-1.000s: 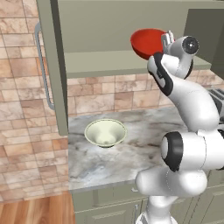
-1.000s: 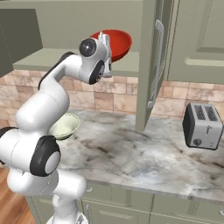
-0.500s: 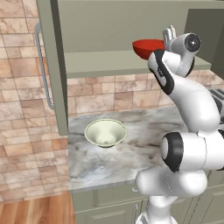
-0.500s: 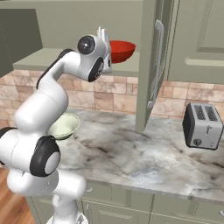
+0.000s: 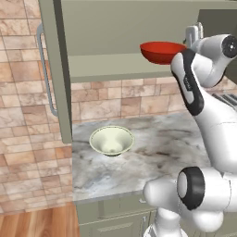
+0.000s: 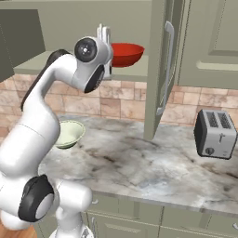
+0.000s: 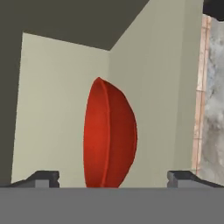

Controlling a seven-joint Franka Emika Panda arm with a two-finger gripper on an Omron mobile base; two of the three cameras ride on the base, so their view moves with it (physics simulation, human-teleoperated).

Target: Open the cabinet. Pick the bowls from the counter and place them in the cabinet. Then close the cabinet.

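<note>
While my arm reaches up to the cabinet [image 5: 115, 32], the left base view shows the red bowl [image 5: 162, 52] sitting on the green shelf [image 5: 111, 69], with my gripper [image 5: 194, 33] just behind its rim. Down on the counter [image 5: 152, 157] the cream bowl [image 5: 112, 140] waits near the open left door. A second ago the red bowl hung tilted at the shelf's edge in my grasp; now it rests level on the shelf.

From the right base view, the red bowl [image 6: 125, 53] stands on the shelf between my wrist and the open right door [image 6: 160, 69]. My gripper [image 6: 104, 33] rises just beside it. The cream bowl [image 6: 69, 133] shows behind my arm, and a toaster [image 6: 217, 135] stands far along the counter [image 6: 153, 172].

Through the hand view, my fingertips [image 7: 43, 178] stand wide apart, with the red bowl [image 7: 109, 140] between them and clear of both; earlier they were pinched on it. I judge both bowls stiff, light, glossy and likely slippery, perhaps breakable, so the cream one is best taken by pinching its rim wall.
</note>
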